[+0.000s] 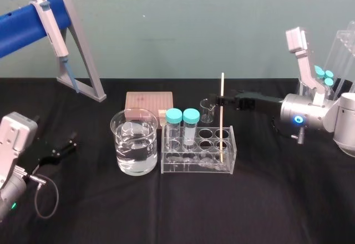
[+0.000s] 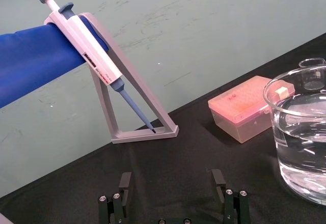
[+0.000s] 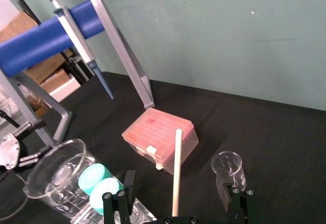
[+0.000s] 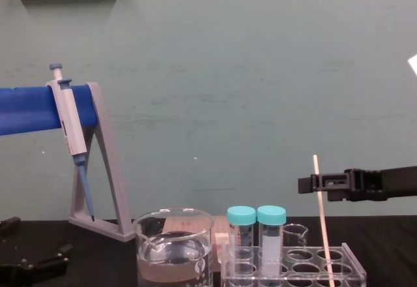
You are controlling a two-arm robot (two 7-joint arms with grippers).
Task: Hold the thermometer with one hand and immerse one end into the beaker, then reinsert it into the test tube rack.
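Observation:
The thermometer (image 1: pixel 221 116) is a thin cream rod standing upright in a right-hand hole of the clear test tube rack (image 1: pixel 195 170). My right gripper (image 1: pixel 221 98) reaches in from the right at the rod's upper part. It is open, and its two black fingers (image 3: pixel 127 188) stand well apart on either side of the thermometer (image 3: pixel 176 173) without touching it. The large water-filled beaker (image 1: pixel 135 144) stands just left of the rack. My left gripper (image 1: pixel 62 148) rests low at the table's left, open and holding nothing.
Two teal-capped tubes (image 1: pixel 182 116) stand in the rack's left holes. Behind the rack are a small glass beaker (image 1: pixel 208 111) and a pink tip box (image 1: pixel 148 101). A grey A-frame stand (image 1: pixel 83 61) holding a pipette is at the back left. Another rack (image 1: pixel 333 61) stands at the far right.

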